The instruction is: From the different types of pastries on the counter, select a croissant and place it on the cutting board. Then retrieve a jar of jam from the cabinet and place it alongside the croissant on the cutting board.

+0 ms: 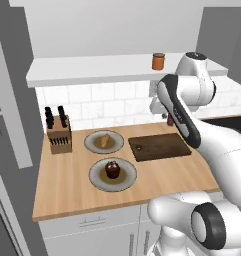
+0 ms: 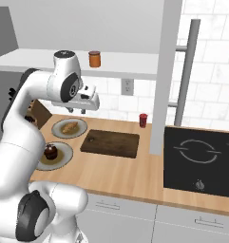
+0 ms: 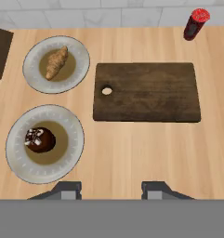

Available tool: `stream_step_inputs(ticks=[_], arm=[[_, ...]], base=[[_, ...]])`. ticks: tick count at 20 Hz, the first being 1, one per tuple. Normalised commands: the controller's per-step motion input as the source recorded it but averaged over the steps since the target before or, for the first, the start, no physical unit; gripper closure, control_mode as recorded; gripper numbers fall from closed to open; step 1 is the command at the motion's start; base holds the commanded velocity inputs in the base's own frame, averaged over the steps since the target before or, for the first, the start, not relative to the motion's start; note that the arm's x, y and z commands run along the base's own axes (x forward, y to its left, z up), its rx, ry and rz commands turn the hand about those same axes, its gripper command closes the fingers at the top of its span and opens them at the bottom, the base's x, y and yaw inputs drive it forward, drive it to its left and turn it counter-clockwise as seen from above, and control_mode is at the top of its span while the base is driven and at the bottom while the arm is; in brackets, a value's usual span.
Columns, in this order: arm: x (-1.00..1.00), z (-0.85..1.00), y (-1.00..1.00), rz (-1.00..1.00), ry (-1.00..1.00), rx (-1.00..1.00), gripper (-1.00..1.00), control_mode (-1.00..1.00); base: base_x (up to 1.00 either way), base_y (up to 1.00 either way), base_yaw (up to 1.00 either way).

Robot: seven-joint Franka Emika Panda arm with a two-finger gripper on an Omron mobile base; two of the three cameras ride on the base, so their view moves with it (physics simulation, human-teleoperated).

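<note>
While above counter [image 3: 132, 153], gripper [image 3: 111, 189] open

Arm raised, elbow bent, wrist pointing down – end effector [image 3: 111, 188] empty, fingers [image 3: 67, 189] spread apart.

A tan worktop [image 1: 67, 185] carries two round plates: the rear plate [image 1: 90, 140] holds the pale croissant [image 1: 106, 140], the front plate [image 1: 98, 179] the dark cupcake [image 1: 112, 169]. The bare cutting board [image 1: 159, 146] lies to their right. A knife block [image 1: 59, 135] stands at the left. The orange jar of jam [image 1: 158, 61] sits on the white shelf [image 1: 82, 70]. The white arm [image 1: 192, 125] crosses the right side.
</note>
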Motion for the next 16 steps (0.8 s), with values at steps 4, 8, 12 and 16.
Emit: stream_step_inputs(ticks=[4, 8, 12, 16], arm=[[-0.10, -0.08, 0.00, -0.01, -0.05, 0.00, -1.00, -1.00], [-0.13, -0.36, 0.18, -0.14, -0.17, 0.00, -1.00, -1.00], [0.04, -0.63, 0.22, -0.20, -0.18, 0.04, -1.00, -1.00], [0.19, -0.37, 0.36, -0.24, -0.03, 0.18, -1.00, -1.00]], base=[[0.00, 0.00, 0.00], [0.00, 0.00, 0.00], [0.00, 0.00, 0.00], [0.00, 0.00, 0.00]])
